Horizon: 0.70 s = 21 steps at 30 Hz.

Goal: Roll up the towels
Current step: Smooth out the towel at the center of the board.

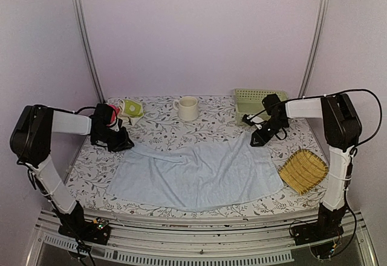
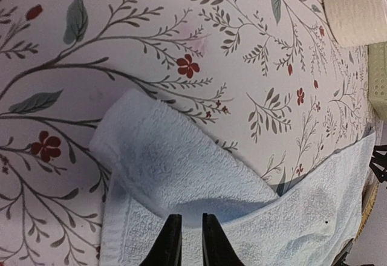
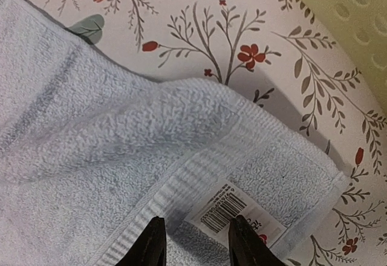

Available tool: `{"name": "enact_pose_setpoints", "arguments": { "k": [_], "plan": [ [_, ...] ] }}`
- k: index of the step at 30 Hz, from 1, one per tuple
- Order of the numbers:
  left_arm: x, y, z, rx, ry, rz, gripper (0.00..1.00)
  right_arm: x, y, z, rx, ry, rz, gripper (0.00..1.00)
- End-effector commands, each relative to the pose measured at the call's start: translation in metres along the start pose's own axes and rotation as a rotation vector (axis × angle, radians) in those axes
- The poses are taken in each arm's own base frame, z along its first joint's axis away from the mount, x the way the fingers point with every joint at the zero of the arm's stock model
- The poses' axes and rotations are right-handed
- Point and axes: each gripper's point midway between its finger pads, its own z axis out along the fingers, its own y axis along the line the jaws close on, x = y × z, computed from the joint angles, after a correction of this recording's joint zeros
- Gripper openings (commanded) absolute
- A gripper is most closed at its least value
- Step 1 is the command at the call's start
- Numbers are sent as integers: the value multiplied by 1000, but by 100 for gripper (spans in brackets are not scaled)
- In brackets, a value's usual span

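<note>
A long pale blue towel (image 1: 193, 175) lies spread across the middle of the flowered table. My left gripper (image 1: 121, 140) is at its far left corner. In the left wrist view that corner of the towel (image 2: 175, 163) is folded back over itself, and the left gripper (image 2: 190, 236) is slightly open at the fold. My right gripper (image 1: 259, 138) is at the far right corner. Its jaws (image 3: 196, 242) stand apart over the towel's hem (image 3: 91, 145) and barcode label (image 3: 233, 208). A small yellow-green patterned towel (image 1: 132, 107) lies crumpled behind the left gripper.
A cream mug (image 1: 187, 107) stands at the back centre. A pale green perforated basket (image 1: 257, 100) sits at the back right, close behind the right gripper. A yellow woven tray (image 1: 302, 170) lies at the right, touching the towel's near right corner.
</note>
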Motion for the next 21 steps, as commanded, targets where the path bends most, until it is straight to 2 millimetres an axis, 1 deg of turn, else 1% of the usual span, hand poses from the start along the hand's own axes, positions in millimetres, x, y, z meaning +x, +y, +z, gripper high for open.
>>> {"name": "enact_pose_setpoints", "arguments": {
  "k": [1,3,6,9,11,15,18,20,21],
  "plan": [
    [-5,0,-22,-18,-72,23,17,23,-28,20,84,85,74,38],
    [0,4,-28,-37,-70,18,18,35,-41,25,140,123,91,38],
    [11,6,-35,-45,-53,-2,18,46,-49,22,182,141,102,37],
    [27,7,-37,-27,-24,-34,10,45,-43,17,166,121,100,37],
    [38,11,-37,-32,-4,-50,0,42,-39,16,146,109,101,37],
    [60,10,-32,-30,61,-54,0,37,-36,11,127,88,101,37],
    [77,12,-28,-73,104,-44,0,35,-33,8,118,77,99,37],
    [91,22,-27,-114,134,-60,0,34,-32,7,113,75,94,37],
    [98,34,-26,-169,148,-85,0,34,-31,6,112,74,93,37]
  ]
}}
